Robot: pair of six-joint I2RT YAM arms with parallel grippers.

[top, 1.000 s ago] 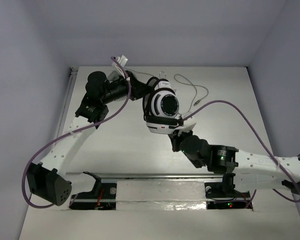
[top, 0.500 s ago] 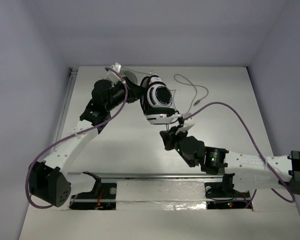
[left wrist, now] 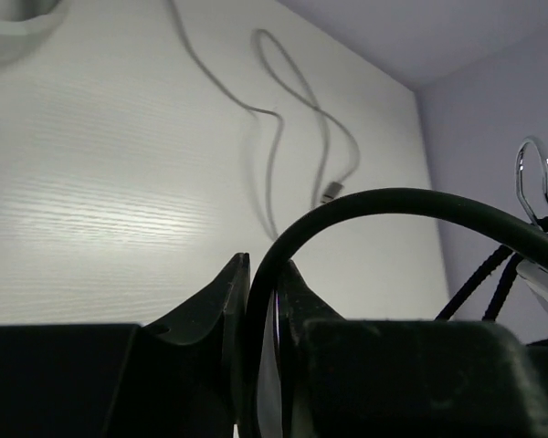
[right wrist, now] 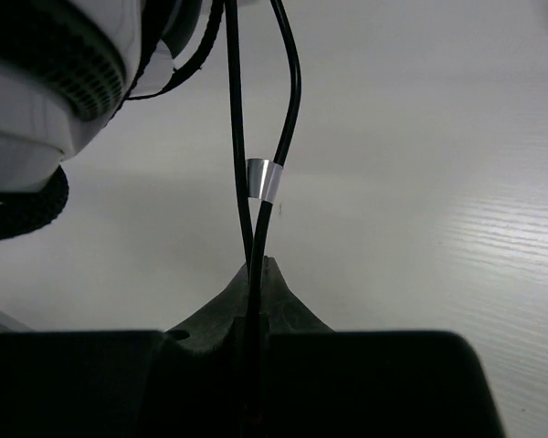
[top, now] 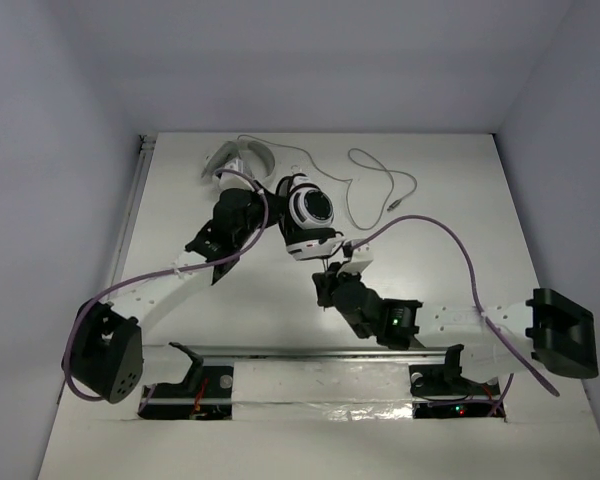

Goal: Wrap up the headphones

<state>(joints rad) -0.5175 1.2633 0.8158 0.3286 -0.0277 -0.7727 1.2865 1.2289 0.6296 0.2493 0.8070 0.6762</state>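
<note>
**While both claws are clamping: headband on the left, cable on the right**

Since the arms are crowding the middle of the table (top: 460,160), the top view is hiding most of the contact. The headphones (top: 310,212) are held up over mid-table, just right of the left arm's wrist. Only one black earcup face is showing clearly; the second cup is tucked behind it and hard to separate.

The left gripper (left wrist: 261,297) is pinching the thin black headband (left wrist: 393,197), fingers narrow around it. The band is arcing out to the right and running off frame. A metal wire loop (left wrist: 528,178) is showing at the right edge, cut off.

The right gripper (right wrist: 258,274) is squeezing the black cable (right wrist: 288,82), fingers nearly together. Two strands are passing between them, and one silver sleeve (right wrist: 263,179) is sitting on the right one just above the tips. One earcup (right wrist: 46,64) is filling the upper left, cropped. I cannot tell where the cable's plug end is lying.

Count: two headsets. The second, light-grey headphones (top: 235,160), are lying at the far left, partly behind the left arm. Their grey cable (top: 380,180) is looping across the far side, apart from both claws.
</note>
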